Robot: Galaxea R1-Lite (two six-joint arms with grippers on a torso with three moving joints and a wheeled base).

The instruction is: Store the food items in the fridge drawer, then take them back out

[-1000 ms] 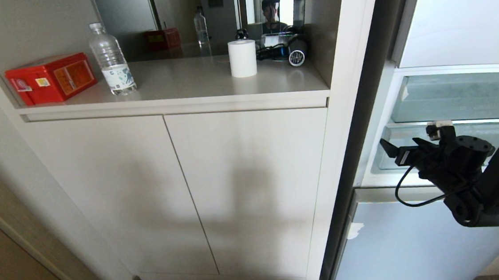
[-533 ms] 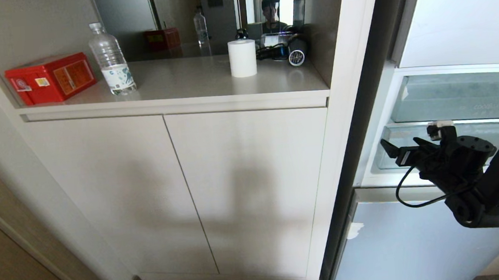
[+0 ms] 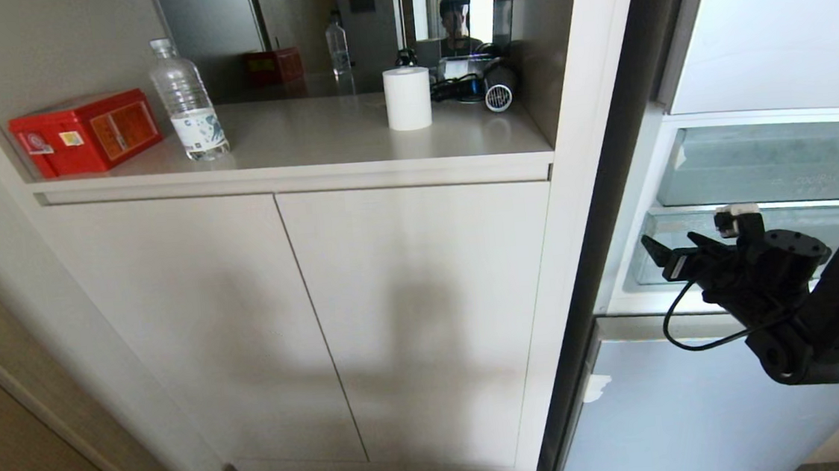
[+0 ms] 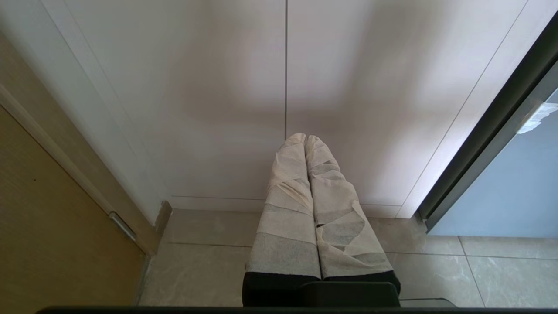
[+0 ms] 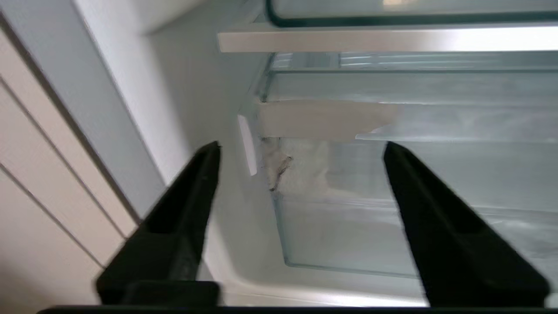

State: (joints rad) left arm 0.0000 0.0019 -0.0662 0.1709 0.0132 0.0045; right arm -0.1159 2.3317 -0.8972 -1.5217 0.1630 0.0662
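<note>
Left to right: red box (image 3: 86, 132) at the counter's left end, water bottle (image 3: 188, 100) beside it, paper roll (image 3: 408, 98) and hair dryer (image 3: 499, 87) toward the right end — none of it mine to touch. My left claw (image 4: 304, 140) hangs parked in front of the cupboard doors (image 3: 306, 319), taped fingers pressed together, holding nothing. My right claw (image 5: 301, 150) is at the open fridge on the right, black fingers spread wide with nothing between them, aimed at the left front corner of the fridge drawer (image 5: 392, 209). I see no food in any view; what shows of the drawer through its clear wall looks bare, though I can't see all of it.

Step in hand, my read: get a grip on the drawer's front lip. Do it well — centre the lip between the fingers, stay clear of the fridge's left wall, pull straight out.

Versus a second ago: head view practically identical, arm barely shifted.
</note>
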